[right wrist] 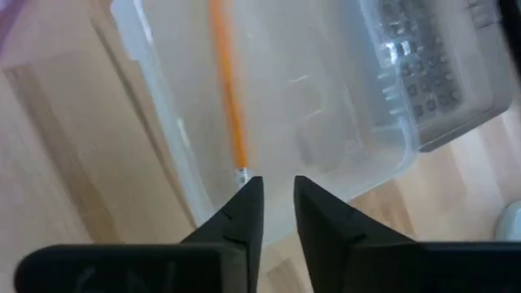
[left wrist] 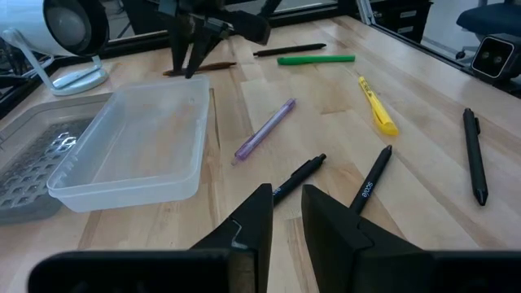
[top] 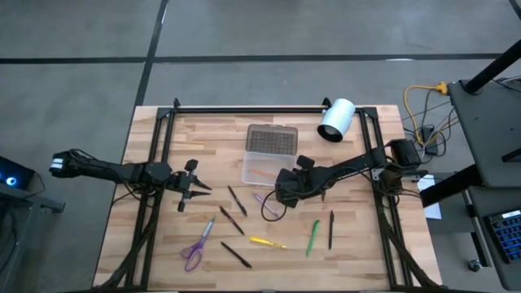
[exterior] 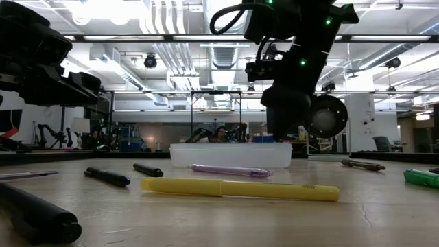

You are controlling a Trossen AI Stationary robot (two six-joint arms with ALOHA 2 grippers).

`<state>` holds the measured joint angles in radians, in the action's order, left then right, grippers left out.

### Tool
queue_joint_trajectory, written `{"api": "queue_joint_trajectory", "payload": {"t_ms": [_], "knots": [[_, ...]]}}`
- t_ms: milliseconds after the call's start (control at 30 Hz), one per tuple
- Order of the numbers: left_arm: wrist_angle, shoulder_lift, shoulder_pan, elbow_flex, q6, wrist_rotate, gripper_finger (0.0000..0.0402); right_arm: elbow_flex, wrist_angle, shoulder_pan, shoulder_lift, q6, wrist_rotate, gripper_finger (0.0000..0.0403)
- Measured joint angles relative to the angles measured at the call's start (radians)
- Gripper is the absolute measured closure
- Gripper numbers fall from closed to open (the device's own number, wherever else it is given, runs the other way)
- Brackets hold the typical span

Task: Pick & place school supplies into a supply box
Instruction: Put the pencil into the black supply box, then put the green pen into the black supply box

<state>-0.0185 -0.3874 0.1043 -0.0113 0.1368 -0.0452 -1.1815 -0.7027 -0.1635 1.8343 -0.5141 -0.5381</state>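
The right pincer point(top: 282, 189) hung just off the near right corner of the box point(top: 262, 168), its two fingers point(right wrist: 244, 213) close together with a narrow gap and nothing between them. The right wrist view looked down past those fingers onto the clear tray wall and an orange pencil point(right wrist: 227, 89) lying inside it.

The box sat toward the far middle of the tabletop point(top: 358, 236), its dotted lid point(top: 271, 138) folded open on the far side. The orange pencil lay flat on the tray floor, its long axis running left to right along the tray's length. Which end was the tip could not be told.

Just near of the right pincer lay a lilac pen point(top: 266, 203), angled diagonally, one end toward the box. Black pens point(top: 237, 200), a yellow pen point(top: 266, 242), a green pen point(top: 313, 238) and purple-handled scissors point(top: 198, 244) were scattered nearer, well apart from the box.

The left pincer point(top: 198, 191) waited at the left side, nearly closed and empty.

Likely risks: the light tray could be nudged or tipped if the right pincer dropped or swung against its wall. The thin lilac pen could roll or skid away if the fingers met it off-centre or across its slant.
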Motion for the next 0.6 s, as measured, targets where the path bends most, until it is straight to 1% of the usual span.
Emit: {"api": "queue_joint_trajectory", "payload": {"t_ms": [200, 400, 500, 600], "knots": [[0.0, 0.0, 0.0, 0.0, 0.0, 0.0, 0.0348, 0.0, 0.003, 0.0, 0.0, 0.002, -0.012, 0.0301], [0.0, 0.0, 0.0, 0.0, 0.0, 0.0, 0.0348, -0.008, 0.002, -0.002, -0.006, 0.002, 0.001, 0.0287], [0.0, 0.0, 0.0, 0.0, 0.0, 0.0, 0.0348, -0.02, 0.002, -0.003, -0.015, -0.001, 0.05, 0.0285], [0.0, 0.0, 0.0, 0.0, 0.0, 0.0, 0.0348, -0.039, 0.002, -0.003, -0.019, -0.003, 0.127, 0.0285]]}}
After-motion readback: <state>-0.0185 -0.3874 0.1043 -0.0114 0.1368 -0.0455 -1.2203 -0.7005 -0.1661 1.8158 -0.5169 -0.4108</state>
